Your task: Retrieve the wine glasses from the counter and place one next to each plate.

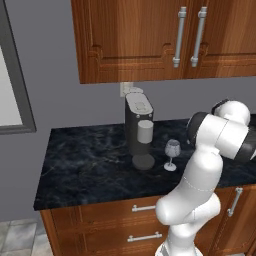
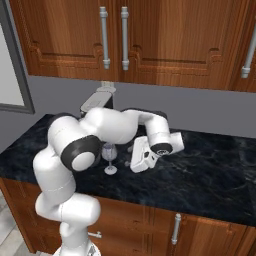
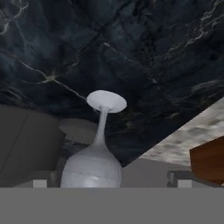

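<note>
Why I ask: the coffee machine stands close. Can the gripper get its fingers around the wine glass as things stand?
Probably yes. The open gripper sits level with the wine glass; the coffee machine stands beside it, apart.

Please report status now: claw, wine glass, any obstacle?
Claw open, nothing held. Wine glass upright on counter, ahead of the fingers. Coffee machine close beside the glass.
</note>
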{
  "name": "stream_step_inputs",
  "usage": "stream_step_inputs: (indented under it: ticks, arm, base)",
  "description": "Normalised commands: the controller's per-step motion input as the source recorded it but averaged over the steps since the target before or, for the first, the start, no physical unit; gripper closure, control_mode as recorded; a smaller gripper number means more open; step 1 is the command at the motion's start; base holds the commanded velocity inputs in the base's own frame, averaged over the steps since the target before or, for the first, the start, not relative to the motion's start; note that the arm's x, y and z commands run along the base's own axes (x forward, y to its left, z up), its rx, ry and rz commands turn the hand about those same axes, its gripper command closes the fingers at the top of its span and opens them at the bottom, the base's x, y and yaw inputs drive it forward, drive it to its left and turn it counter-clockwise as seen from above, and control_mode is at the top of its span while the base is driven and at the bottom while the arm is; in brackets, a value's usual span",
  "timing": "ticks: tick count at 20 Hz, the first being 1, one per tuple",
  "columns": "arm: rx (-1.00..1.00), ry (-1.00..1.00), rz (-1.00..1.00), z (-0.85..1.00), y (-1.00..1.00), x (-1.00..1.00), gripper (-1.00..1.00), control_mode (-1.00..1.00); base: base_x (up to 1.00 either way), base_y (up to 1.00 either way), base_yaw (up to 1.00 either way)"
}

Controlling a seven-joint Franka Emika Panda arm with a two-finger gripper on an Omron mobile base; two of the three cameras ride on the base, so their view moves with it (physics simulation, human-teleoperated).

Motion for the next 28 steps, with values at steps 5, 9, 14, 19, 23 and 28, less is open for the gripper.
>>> stream_step_inputs:
  ticks: [5, 9, 14, 19, 23, 28]
  arm:
    - [0.22, 0.22, 0.0, -0.08, 0.01, 0.0, -1.0, -1.0]
    - [0.13, 0.06, 0.0, -0.13, 0.25, 0.02, -1.0, -1.0]
    - [0.0, 0.0, -0.01, -0.05, 0.39, 0.01, -1.0, -1.0]
    - [0.0, 0.0, -0.03, -0.02, 0.18, 0.0, -1.0, -1.0]
    - [0.0, 0.0, -0.03, -0.01, 0.0, 0.0, -1.0, -1.0]
    - [0.0, 0.0, -0.07, -0.03, 0.0, 0.0, -1.0, -1.0]
  base:
    - [0.0, 0.0, 0.0]
    - [0.0, 0.0, 0.0]
    - [0.0, 0.0, 0.0]
    - [0.0, 0.0, 0.0]
    - [0.0, 0.0, 0.0]
    - [0.0, 0.0, 0.0]
